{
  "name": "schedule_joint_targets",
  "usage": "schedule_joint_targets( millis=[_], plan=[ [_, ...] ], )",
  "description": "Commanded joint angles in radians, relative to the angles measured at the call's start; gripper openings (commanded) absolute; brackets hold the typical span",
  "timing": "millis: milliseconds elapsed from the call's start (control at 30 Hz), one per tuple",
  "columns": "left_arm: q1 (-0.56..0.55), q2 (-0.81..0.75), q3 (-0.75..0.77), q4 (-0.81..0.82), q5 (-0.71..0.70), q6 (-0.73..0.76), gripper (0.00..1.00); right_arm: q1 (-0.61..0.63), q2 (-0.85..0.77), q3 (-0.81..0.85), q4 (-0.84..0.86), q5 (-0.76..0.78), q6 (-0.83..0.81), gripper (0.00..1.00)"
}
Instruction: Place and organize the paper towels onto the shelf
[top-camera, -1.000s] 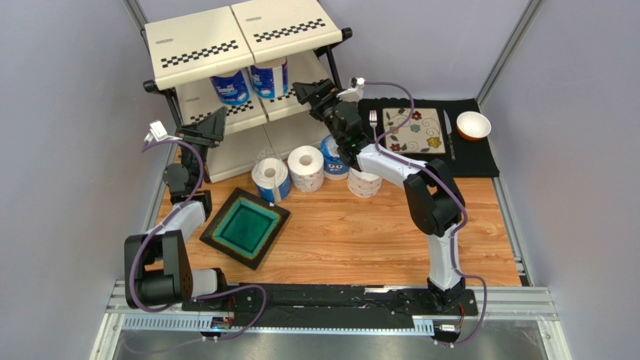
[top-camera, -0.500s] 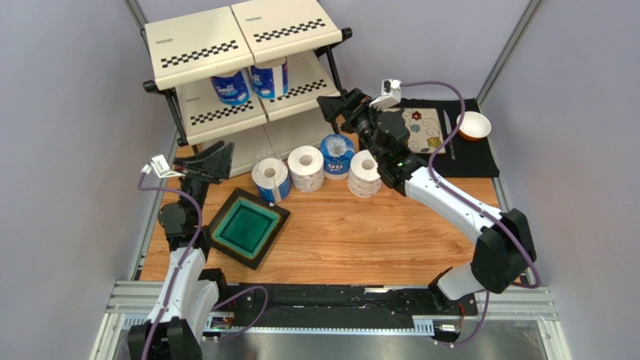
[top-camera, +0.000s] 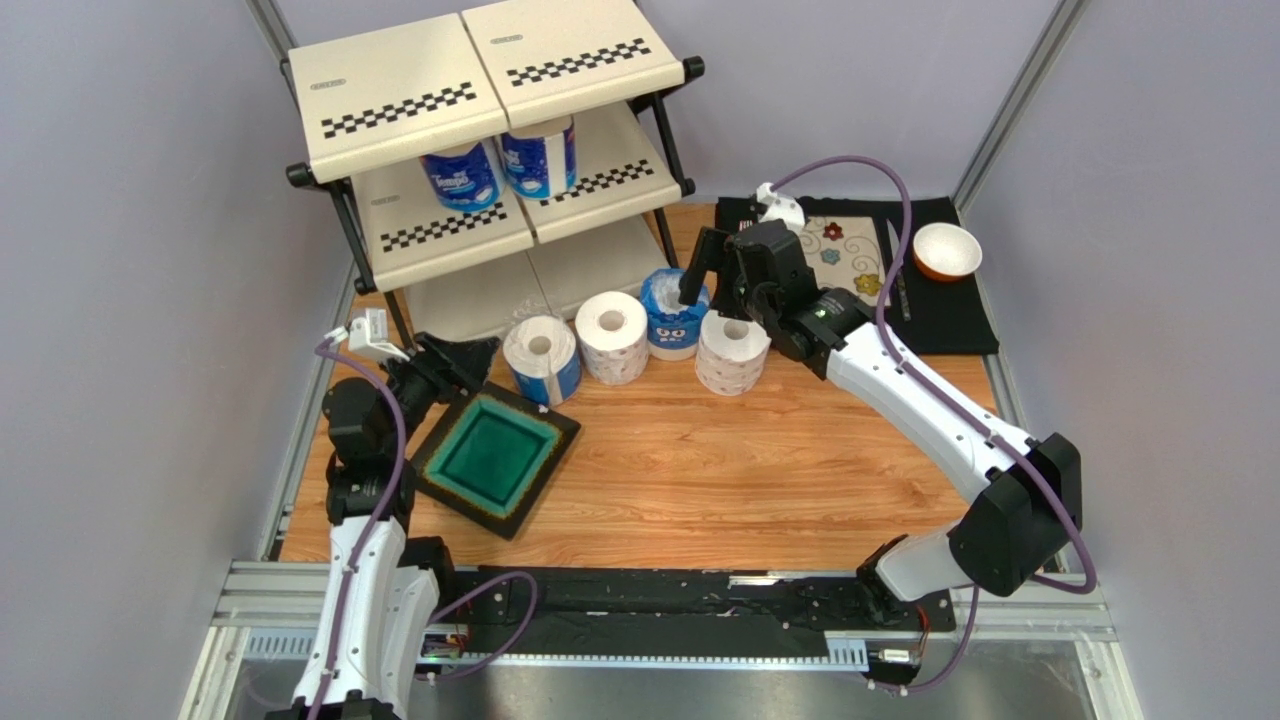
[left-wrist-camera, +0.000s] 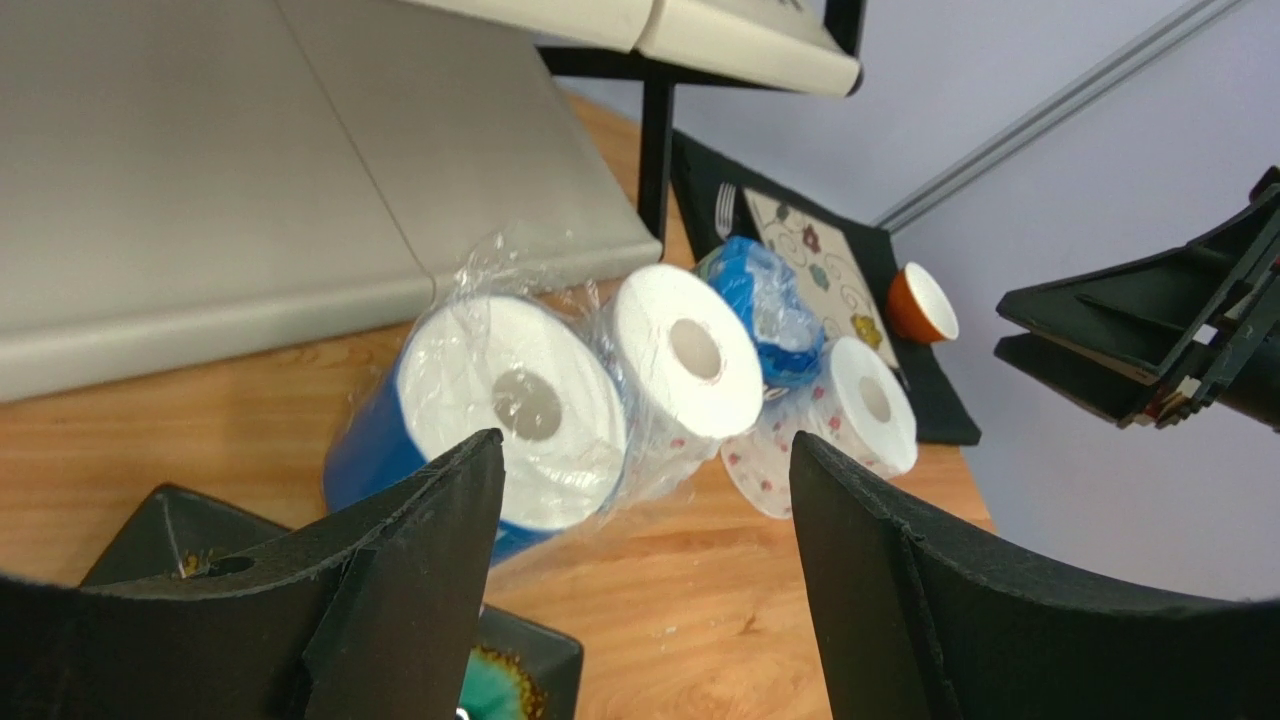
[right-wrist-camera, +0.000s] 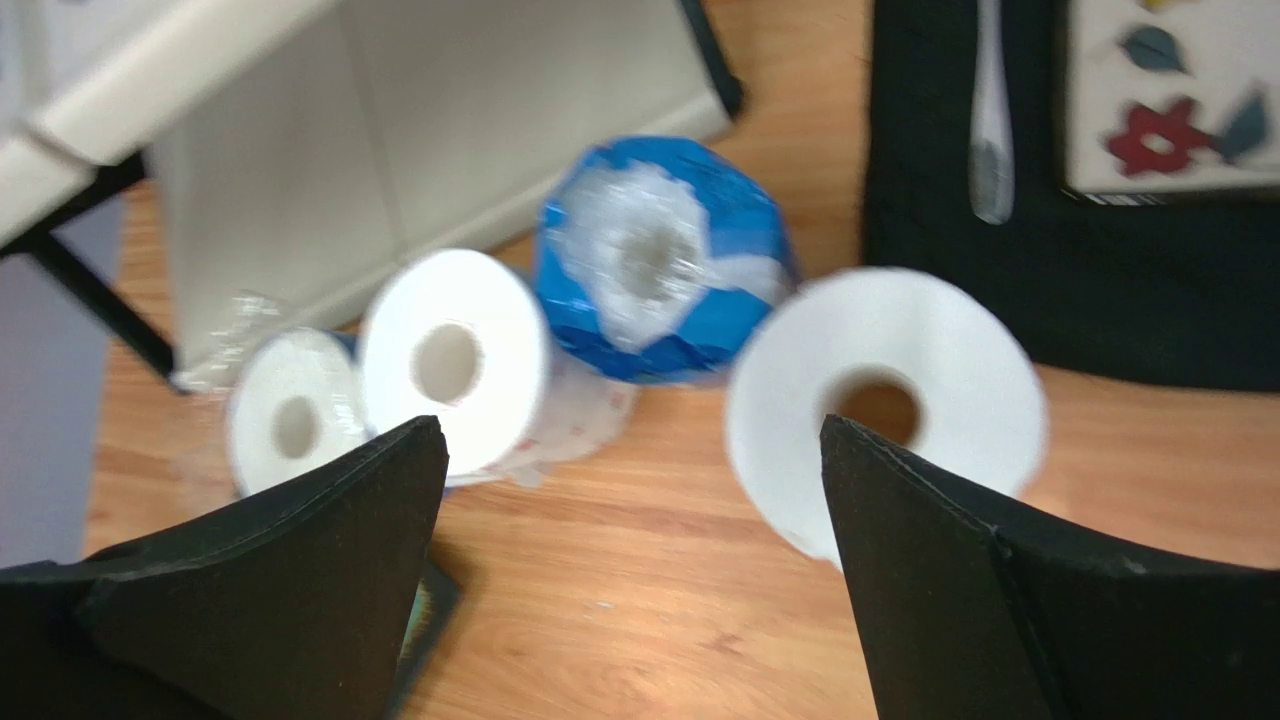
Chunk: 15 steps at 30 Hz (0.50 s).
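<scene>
The left gripper (left-wrist-camera: 643, 450) has its jaws spread and empty; a blue-wrapped roll (left-wrist-camera: 504, 428) stands just ahead of them, beyond the green dish (top-camera: 493, 455). Four rolls line the table before the shelf (top-camera: 451, 90), and two sit on its middle tier. The right gripper (right-wrist-camera: 631, 435) is spread wide, empty, hovering above the blue-topped roll (right-wrist-camera: 661, 263) and the white roll (right-wrist-camera: 887, 405). The step appears to be approach; next, descend over one roll and clamp it squarely.

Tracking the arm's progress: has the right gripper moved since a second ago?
Yes. The right gripper backed away from the shelf, down toward the loose rolls.
</scene>
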Motion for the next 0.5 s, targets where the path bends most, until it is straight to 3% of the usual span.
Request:
schedule_joint_targets(
  millis=[0, 167, 467],
  plan=[
    [-0.002, -0.034, -0.007, -0.101, 0.04, 0.06, 0.78, -0.016, -0.041, 0.009, -0.228, 0.176, 0.029, 0.99],
    [-0.003, -0.04, -0.009, -0.116, 0.046, 0.075, 0.78, -0.057, -0.066, -0.061, -0.248, 0.225, 0.076, 0.99],
    [-0.003, -0.042, -0.01, -0.126, 0.055, 0.078, 0.78, -0.174, 0.014, -0.114, -0.221, 0.112, 0.101, 0.99]
  ],
)
